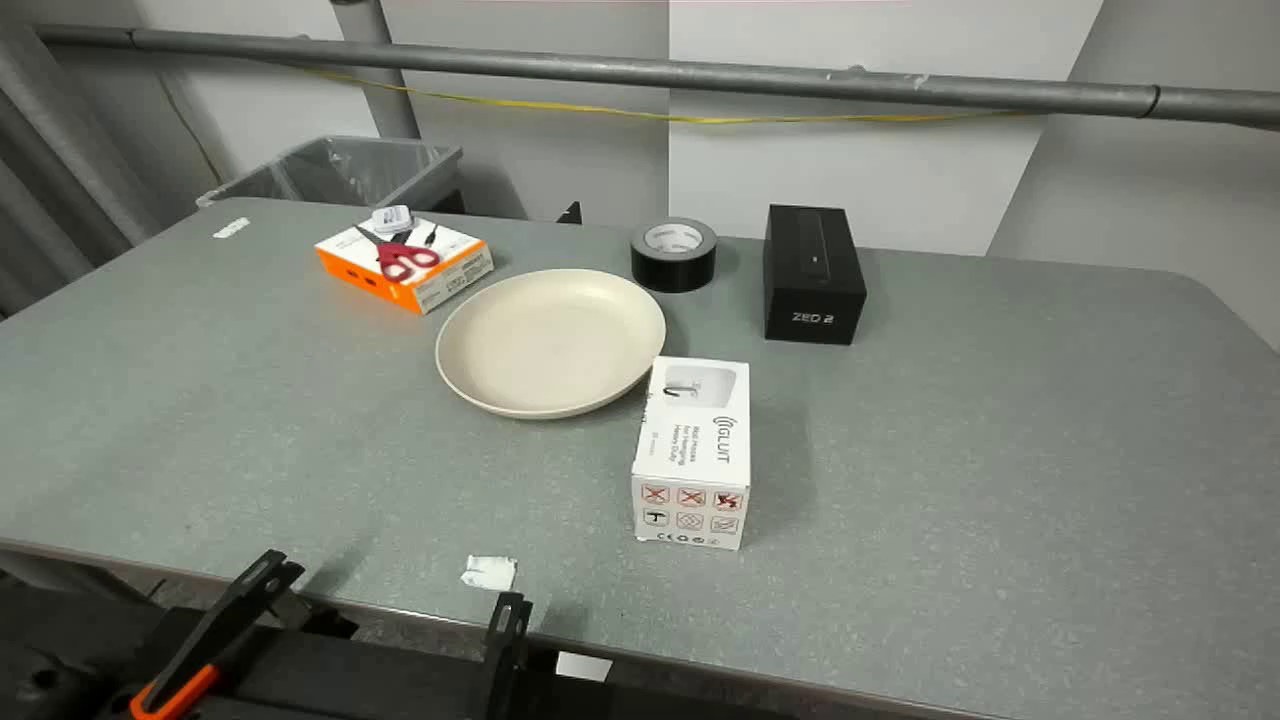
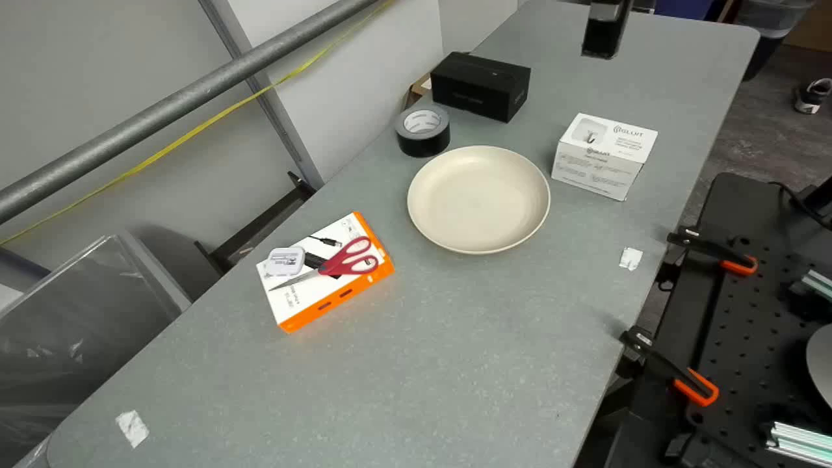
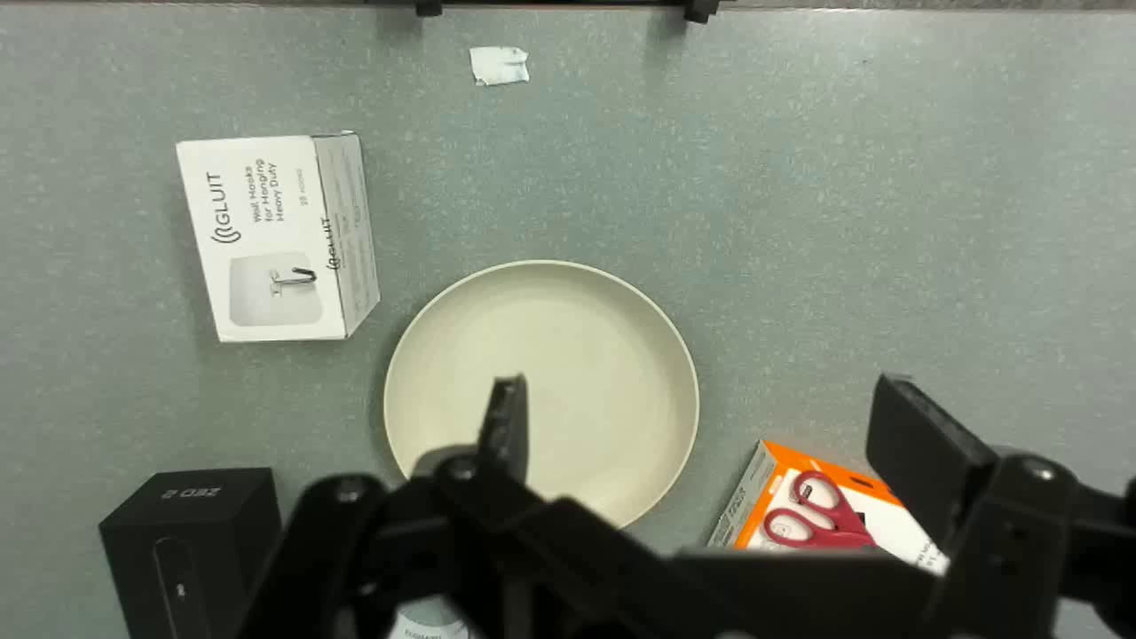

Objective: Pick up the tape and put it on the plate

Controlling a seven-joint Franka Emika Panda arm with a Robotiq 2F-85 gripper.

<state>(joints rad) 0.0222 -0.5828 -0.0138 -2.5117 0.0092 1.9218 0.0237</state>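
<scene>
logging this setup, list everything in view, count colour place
table: 1, grey, centre
plate: 1, cream, on table
tape: 1, black, beside plate
GLUIT box: 1, white, near plate
ZED box: 1, black, near tape
flat box: 1, white/orange, near plate
scissors: 1, red handles, on flat box
case: 1, white, on flat box
scraps: 2, white, on table
clamps: 2, black/orange, table edge
board: 1, black, by clamps
bin: 1, grey, past flat box
rail: 1, grey, behind table
cord: 1, yellow, below rail
shoe: 1, black/white, beyond table
gripper: 1, black, over table

even, mod. bright light; soft shadow by white box (image 1: pixel 697 440); end effector (image 3: pixel 699 422) blurry, wrist view.
</scene>
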